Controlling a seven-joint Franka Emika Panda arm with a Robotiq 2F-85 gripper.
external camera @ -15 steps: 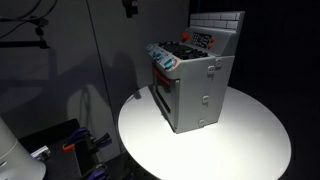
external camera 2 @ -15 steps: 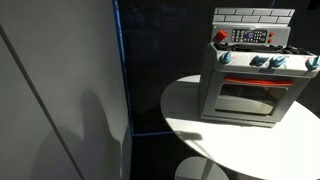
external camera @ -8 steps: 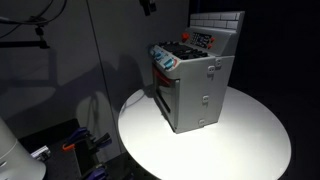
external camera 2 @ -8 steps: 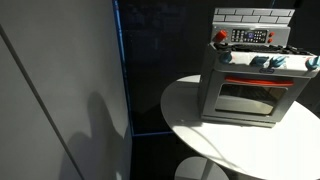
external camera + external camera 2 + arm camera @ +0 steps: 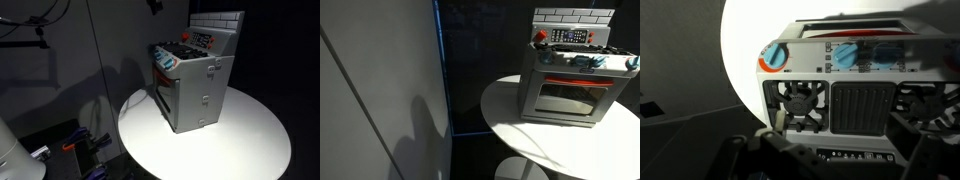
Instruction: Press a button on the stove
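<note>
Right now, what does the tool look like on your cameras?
The tool is black and blocky; its two fingers show dark and blurred at the bottom of the wrist view. In an exterior view only a dark tip shows. No markings are visible.

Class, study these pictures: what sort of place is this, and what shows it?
Probably a lab or demo space, not a real kitchen: a small toy stove sits on a round white table, beside a plain grey panel.
</note>
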